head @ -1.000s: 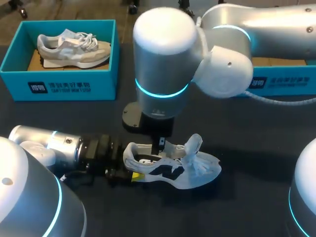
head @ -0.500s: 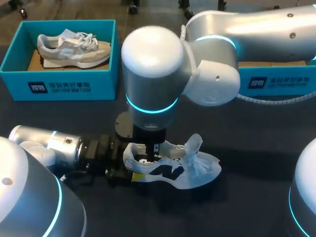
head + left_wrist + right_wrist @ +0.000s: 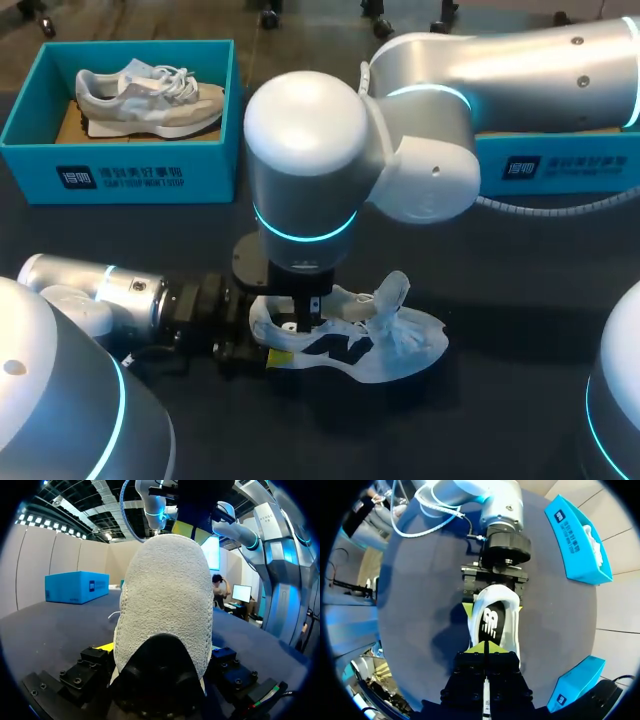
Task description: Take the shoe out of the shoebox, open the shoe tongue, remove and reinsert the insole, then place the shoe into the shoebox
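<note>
A white and black shoe [image 3: 390, 345] lies on its sole on the dark table, its tongue [image 3: 392, 290] pulled up. My left gripper [image 3: 268, 350] reaches in from the left and is shut on the shoe's heel [image 3: 165, 595], one finger on each side. My right gripper [image 3: 305, 318] hangs straight down from the arm above, its tips in the shoe's opening. In the right wrist view the right gripper [image 3: 485, 649] is shut, its yellow tips together just above the black insole [image 3: 490, 622]. I see nothing between its fingers.
A teal shoebox [image 3: 120, 175] at the back left holds a second, grey shoe [image 3: 150, 95]. Another teal box [image 3: 560, 165] stands at the back right, partly behind my right arm. Bare table lies in front of the shoe and to its right.
My right arm has shifted left and come down, bringing its shut gripper into the shoe's opening. The left gripper and the shoe have stayed put.
</note>
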`<action>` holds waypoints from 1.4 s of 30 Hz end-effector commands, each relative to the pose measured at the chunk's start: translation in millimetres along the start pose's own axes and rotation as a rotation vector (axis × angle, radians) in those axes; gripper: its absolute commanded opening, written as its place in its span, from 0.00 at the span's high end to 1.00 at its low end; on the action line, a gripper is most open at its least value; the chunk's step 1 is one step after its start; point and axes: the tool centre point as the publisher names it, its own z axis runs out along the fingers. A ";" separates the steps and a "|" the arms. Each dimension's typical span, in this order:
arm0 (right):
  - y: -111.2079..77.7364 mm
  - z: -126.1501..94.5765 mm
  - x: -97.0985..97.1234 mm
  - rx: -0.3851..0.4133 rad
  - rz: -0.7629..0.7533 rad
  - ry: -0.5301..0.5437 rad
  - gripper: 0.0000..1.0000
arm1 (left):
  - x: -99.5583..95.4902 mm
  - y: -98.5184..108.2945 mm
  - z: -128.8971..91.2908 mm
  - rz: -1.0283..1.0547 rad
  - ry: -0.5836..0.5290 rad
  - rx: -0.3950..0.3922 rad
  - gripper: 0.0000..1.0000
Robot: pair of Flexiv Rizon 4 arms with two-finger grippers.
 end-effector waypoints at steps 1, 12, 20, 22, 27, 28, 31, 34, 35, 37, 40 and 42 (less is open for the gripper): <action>3.2 11.4 -1.5 0.007 -0.002 -0.004 1.00 | 0.2 0.4 0.0 0.000 -0.002 0.001 1.00; 7.7 24.5 0.4 0.018 -0.054 -0.011 1.00 | 0.2 0.4 0.0 0.000 -0.002 0.001 1.00; 7.7 24.5 0.4 0.018 -0.054 -0.011 1.00 | 0.2 0.4 0.0 0.000 -0.002 0.001 1.00; 7.7 24.5 0.4 0.018 -0.054 -0.011 1.00 | 0.2 0.4 0.0 0.000 -0.002 0.001 1.00; 5.1 40.4 -4.4 0.032 -0.026 -0.062 1.00 | 0.2 0.4 0.0 0.000 -0.002 0.001 1.00; 3.7 43.3 -5.6 0.036 -0.015 -0.070 1.00 | 0.2 0.4 0.0 0.000 -0.002 0.001 1.00; 0.1 51.3 -9.4 0.045 -0.009 -0.089 1.00 | 0.2 0.4 0.0 0.000 -0.002 0.001 1.00; -1.0 56.2 -11.8 0.050 -0.006 -0.090 1.00 | 0.2 0.4 0.0 0.000 -0.002 0.001 1.00; -0.9 57.0 -12.3 0.053 -0.008 -0.095 1.00 | 0.2 0.4 0.0 0.000 -0.002 0.001 1.00; -1.1 59.4 -13.8 0.057 -0.013 -0.116 1.00 | 0.2 0.4 0.0 0.000 -0.002 0.001 1.00; -2.6 65.5 -17.8 0.059 -0.013 -0.115 1.00 | 0.2 0.4 0.0 0.000 -0.002 0.001 1.00; -3.5 70.9 -21.0 0.057 -0.012 -0.106 1.00 | 0.2 0.4 0.0 0.000 -0.002 0.001 1.00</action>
